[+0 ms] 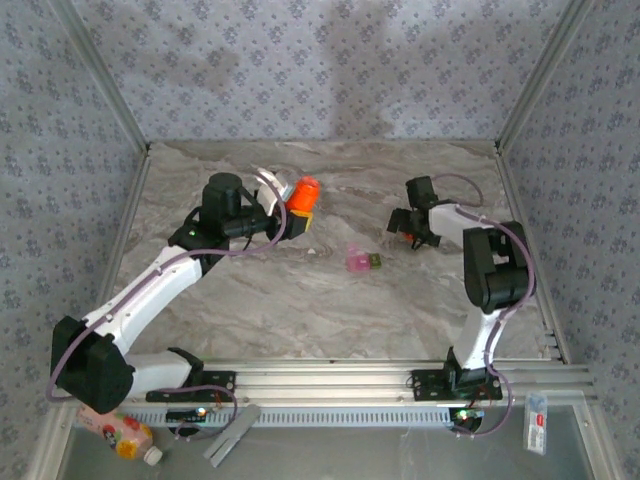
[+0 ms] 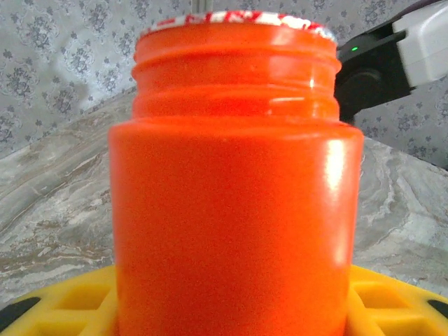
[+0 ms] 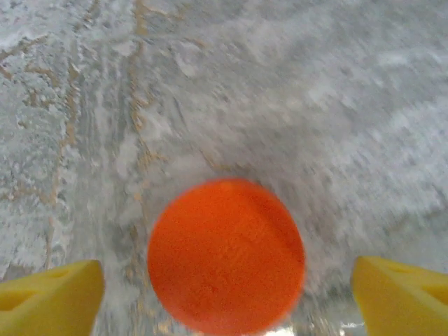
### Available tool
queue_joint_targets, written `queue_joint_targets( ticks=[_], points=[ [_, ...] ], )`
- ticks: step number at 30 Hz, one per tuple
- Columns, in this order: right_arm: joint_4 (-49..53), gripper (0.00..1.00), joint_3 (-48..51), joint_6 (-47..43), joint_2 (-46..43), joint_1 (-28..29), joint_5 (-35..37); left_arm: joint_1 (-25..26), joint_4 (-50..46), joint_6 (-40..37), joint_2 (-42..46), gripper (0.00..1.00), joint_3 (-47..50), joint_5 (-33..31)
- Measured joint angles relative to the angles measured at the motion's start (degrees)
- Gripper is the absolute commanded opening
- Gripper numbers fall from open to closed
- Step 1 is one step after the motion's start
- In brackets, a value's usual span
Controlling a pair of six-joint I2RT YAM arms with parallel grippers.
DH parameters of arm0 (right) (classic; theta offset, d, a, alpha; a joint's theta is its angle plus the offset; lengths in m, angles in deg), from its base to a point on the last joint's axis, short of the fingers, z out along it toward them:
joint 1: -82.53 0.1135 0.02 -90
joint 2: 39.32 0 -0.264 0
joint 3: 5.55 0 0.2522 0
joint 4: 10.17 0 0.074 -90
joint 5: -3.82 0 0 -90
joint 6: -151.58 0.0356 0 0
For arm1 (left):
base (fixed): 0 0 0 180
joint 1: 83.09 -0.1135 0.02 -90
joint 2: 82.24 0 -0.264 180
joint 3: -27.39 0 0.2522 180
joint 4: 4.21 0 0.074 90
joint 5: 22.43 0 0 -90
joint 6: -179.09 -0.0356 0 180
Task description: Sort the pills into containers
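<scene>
My left gripper (image 1: 293,216) is shut on a small orange bottle (image 1: 303,194), held tilted above the table at the back left. In the left wrist view the bottle (image 2: 234,210) stands uncapped between the yellow fingers (image 2: 59,308), with a red-and-white seal (image 2: 234,17) across its mouth. The right gripper (image 1: 404,228) is low over the table at the right, open. Between its yellow fingertips (image 3: 49,301) a round orange cap (image 3: 226,255) lies free on the marble. The containers (image 1: 362,260), a pink and green case, lie mid-table between the arms. No pills are visible.
Patterned walls and an aluminium frame (image 1: 120,100) close off the marble table (image 1: 300,310). A drink bottle (image 1: 125,435) and a white packet (image 1: 537,422) lie beyond the near rail. The right arm (image 2: 399,56) shows behind the bottle in the left wrist view.
</scene>
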Motion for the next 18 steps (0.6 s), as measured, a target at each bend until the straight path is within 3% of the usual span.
queue_joint_targets(
  ticks=[6, 13, 18],
  points=[
    [2.4, 1.0, 0.7, -0.13, -9.92, -0.42, 1.38, 0.0, -0.31, -0.02, 0.11, 0.0, 0.0, -0.07],
    [4.81, 1.0, 0.68, 0.37, -20.87, 0.37, 11.91, 0.0, -1.11, -0.09, 1.4, 0.0, 0.0, -0.33],
    [2.08, 0.93, 3.23, 1.33, -28.15, -3.3, 4.55, 0.0, -1.66, -0.26, 2.4, 0.0, 0.11, -0.46]
  ],
)
